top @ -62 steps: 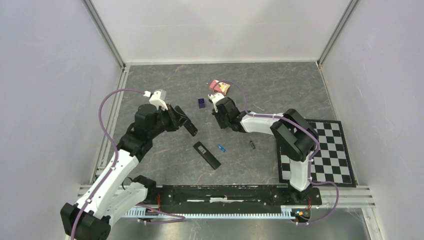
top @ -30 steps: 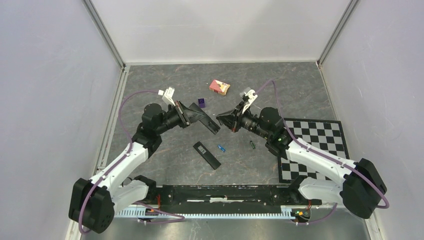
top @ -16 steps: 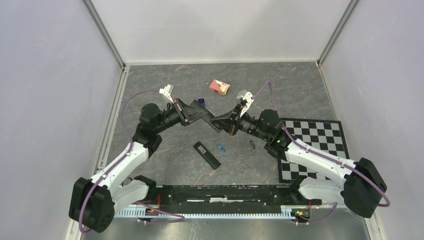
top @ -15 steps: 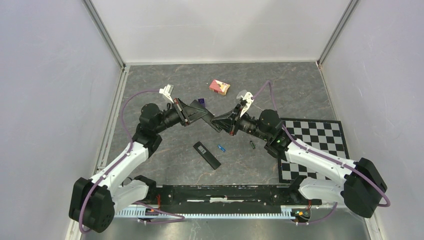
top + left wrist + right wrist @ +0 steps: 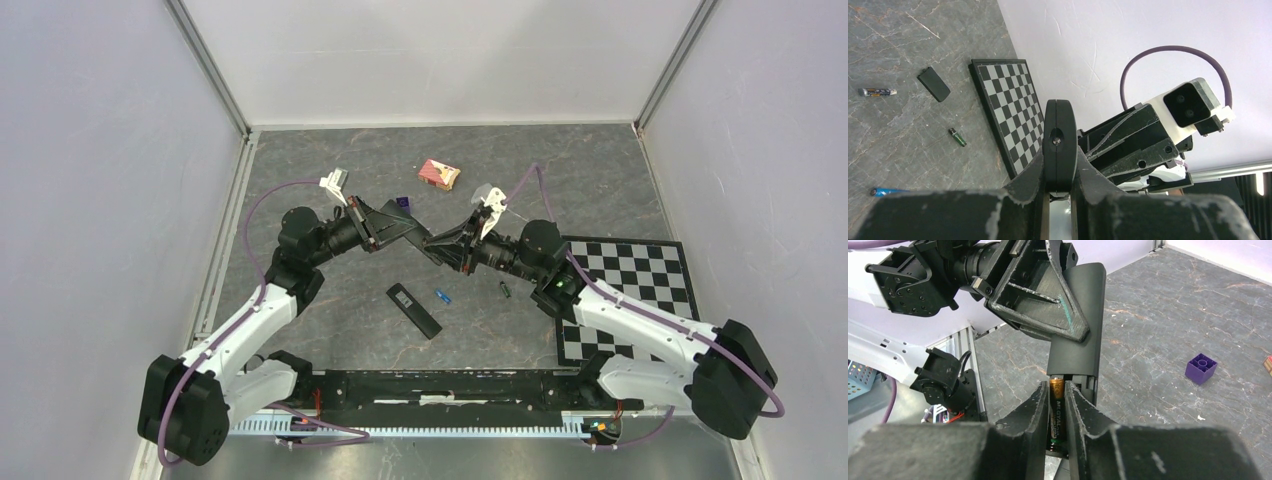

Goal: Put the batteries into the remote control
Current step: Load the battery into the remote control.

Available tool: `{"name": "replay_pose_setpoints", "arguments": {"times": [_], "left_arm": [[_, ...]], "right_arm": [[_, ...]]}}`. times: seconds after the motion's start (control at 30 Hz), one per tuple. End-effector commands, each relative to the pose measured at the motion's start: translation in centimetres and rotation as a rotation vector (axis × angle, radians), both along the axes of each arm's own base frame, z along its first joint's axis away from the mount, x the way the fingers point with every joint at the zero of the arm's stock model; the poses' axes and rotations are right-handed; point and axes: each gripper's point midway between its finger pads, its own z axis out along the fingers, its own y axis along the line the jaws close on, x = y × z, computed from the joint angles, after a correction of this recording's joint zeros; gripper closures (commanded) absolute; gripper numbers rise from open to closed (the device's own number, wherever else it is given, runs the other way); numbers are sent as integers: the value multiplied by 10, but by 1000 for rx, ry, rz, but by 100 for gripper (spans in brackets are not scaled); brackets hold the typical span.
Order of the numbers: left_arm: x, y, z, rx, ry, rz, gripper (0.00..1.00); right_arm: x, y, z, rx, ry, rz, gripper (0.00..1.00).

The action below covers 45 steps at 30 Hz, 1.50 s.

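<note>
Right gripper [image 5: 1058, 388] pinches a black-gold battery [image 5: 1056, 412] lying in the open bay of the remote control [image 5: 1075, 340]. Beyond, left gripper [image 5: 1059, 170] clamps that remote aloft. Push the battery fully flat before you let go; hold the left arm rigid.

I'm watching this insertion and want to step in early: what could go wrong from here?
1. The right gripper pinches the battery in the open bay of the remote control. Pulling back without fully letting go could drag the battery out.
2. The remote control hangs in mid-air, clamped only by the left gripper. A push from the right arm may twist it in that grip.
</note>
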Motion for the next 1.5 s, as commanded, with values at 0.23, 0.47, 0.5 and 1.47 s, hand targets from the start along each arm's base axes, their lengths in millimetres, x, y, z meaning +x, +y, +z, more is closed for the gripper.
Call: {"name": "replay_pose_setpoints", "arguments": {"times": [0.23, 0.47, 0.5, 1.47], "left_arm": [[-6, 0, 31, -38, -104, -15, 98], [4, 2, 24, 0, -139, 26, 98], [5, 2, 25, 5, -150, 33, 98], [13, 5, 38, -43, -211, 82, 98]], "right_arm": [[3, -4, 36, 34, 0, -39, 57], [-9, -2, 70, 99, 7, 17, 13], [-12, -2, 73, 109, 11, 28, 5], [8, 14, 44, 500, 684, -26, 2]]}}
